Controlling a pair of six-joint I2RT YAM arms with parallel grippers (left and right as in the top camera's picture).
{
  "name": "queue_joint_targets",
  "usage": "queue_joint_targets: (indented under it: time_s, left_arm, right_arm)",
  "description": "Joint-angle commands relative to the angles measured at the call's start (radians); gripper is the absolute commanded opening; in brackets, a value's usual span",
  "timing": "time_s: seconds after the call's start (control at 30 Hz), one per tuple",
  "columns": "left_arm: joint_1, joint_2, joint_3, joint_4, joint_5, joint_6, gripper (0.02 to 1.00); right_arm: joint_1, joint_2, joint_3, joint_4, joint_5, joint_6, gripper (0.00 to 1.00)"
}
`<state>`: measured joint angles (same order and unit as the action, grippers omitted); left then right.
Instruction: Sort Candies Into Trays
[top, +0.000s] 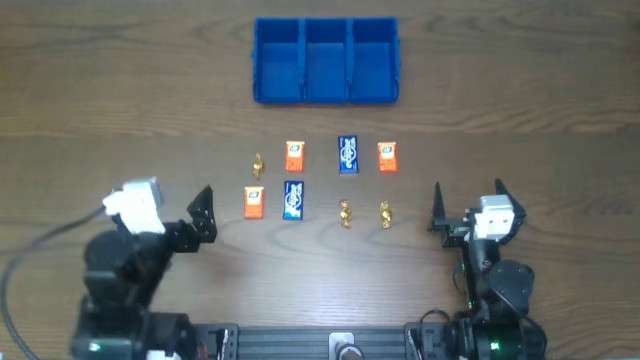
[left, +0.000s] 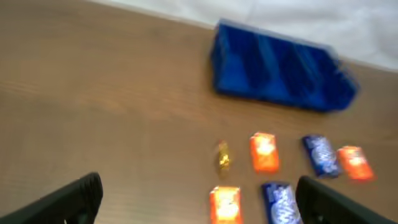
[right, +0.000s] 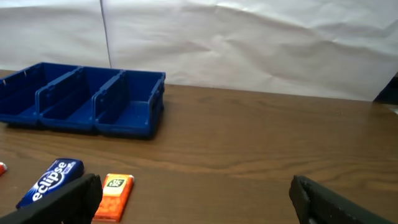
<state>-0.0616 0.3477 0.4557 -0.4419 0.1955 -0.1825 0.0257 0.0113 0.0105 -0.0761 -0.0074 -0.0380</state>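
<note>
The blue tray (top: 325, 88) with three empty compartments stands at the far middle of the table, also seen as tray (left: 280, 65) and tray (right: 87, 96). Between it and the arms lie two rows of candies: orange packs (top: 295, 156), blue packs (top: 348, 155) and gold-wrapped sweets (top: 345, 213). My left gripper (top: 203, 220) hangs open just left of the nearer row, by an orange pack (left: 225, 204). At the right of the rows my right gripper (top: 468, 205) is open too, with a blue pack (right: 50, 180) and an orange pack (right: 115, 190) ahead of it.
The wooden table (top: 540, 120) is bare to the left and right of the candies and the tray. A white wall (right: 249, 43) rises behind the table's far edge.
</note>
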Motion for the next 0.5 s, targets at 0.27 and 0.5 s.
queue_joint_targets:
  time_s: [0.27,0.5]
  left_arm:
    - [-0.333,1.004,0.377,-0.198,-0.081,-0.163,1.0]
    - [-0.352,1.251,0.377,-0.122,-0.111,-0.2,0.998]
  right_arm:
    - [0.006,-0.008,-0.003,-0.007,0.005,-0.013,0.998]
    - [0.006,-0.008,-0.003,-0.007,0.005,-0.012,0.998]
